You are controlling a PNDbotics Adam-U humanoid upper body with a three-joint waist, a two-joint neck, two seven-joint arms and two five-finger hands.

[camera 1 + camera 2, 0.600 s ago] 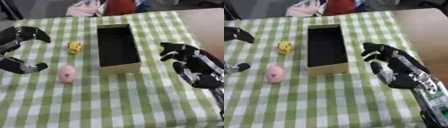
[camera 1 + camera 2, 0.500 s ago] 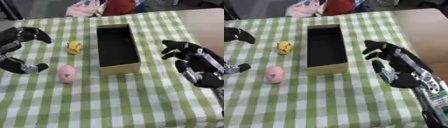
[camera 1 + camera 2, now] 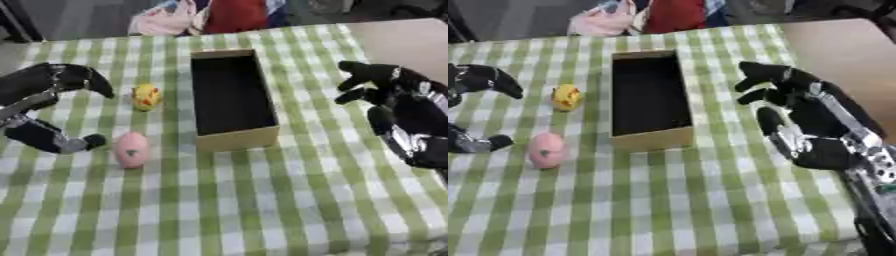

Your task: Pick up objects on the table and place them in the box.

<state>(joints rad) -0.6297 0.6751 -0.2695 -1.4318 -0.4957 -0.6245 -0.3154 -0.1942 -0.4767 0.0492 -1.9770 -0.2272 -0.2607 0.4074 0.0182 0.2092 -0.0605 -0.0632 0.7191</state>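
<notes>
While the box [image 3: 232, 97] sits empty between both arms for easy dropping, the left hand [image 3: 39, 107] – fingers and thumb spread wide, holding nothing – is left of the pink egg [image 3: 131, 149] near the yellow duck [image 3: 145, 96], and the right hand [image 3: 807, 125] hovers slack beside the box

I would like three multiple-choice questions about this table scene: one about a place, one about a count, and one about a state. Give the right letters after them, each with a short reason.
1. Where does the pink egg lie?
A. inside the box
B. on the cloth, left of the box
C. in the right robot hand

2. How many small objects lie on the cloth outside the box?
A. two
B. four
C. none

3. What does the left robot hand hold?
A. the yellow toy
B. the box
C. nothing

Answers:
1 B: the pink egg rests on the checked cloth, left of the box.
2 A: only the egg and the yellow toy show.
3 C: the left robot hand curves open, apart from both objects.
</notes>
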